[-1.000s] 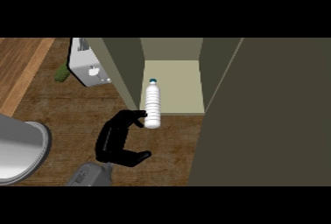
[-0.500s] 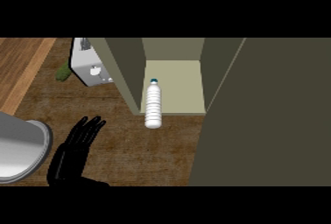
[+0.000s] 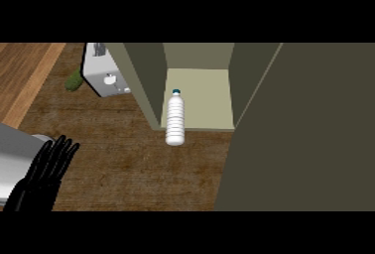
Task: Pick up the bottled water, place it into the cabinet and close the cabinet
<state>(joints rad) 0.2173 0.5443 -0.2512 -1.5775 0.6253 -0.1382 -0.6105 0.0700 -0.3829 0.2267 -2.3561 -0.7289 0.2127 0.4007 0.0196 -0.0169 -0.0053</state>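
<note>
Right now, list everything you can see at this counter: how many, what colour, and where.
bottled water: one, clear white with a dark cap, across the cabinet's front edge, cap end inward
cabinet: one, olive with a pale floor, top middle, open
cabinet door: one, dark olive, filling the right side
counter: one, dark brown wood
appliance: one, grey-white, upper left beside the cabinet
green item: one, left of the appliance, too small to identify
round vessel: one, grey, lower left edge
left hand: one, black, lower left, fingers straight, holding nothing
</note>
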